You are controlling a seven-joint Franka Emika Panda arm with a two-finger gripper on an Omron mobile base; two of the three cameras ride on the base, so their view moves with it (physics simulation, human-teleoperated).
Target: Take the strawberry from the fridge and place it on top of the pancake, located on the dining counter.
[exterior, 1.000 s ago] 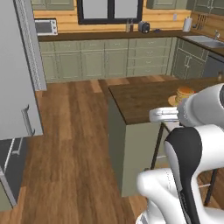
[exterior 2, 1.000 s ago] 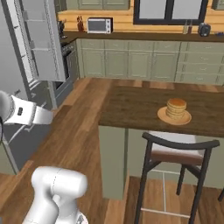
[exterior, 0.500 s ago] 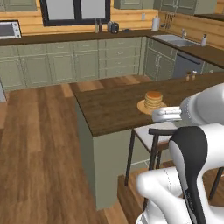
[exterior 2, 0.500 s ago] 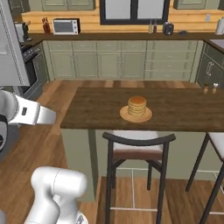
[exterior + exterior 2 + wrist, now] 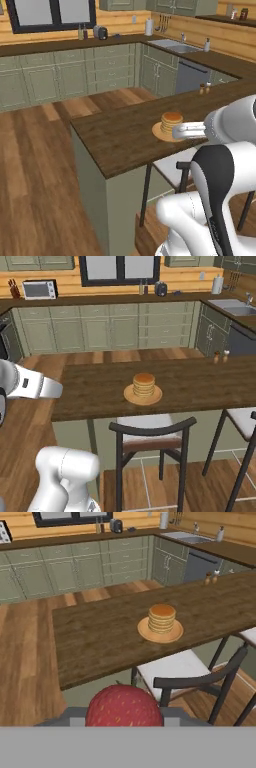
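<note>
The gripper (image 5: 124, 722) is closed on the strawberry (image 5: 124, 706), which fills the bottom centre of the hand view, so the fetch looks done. The pancake (image 5: 162, 618) sits upper right of centre on the dining counter (image 5: 100, 637), well apart. Carrying across and placing remain.
</note>
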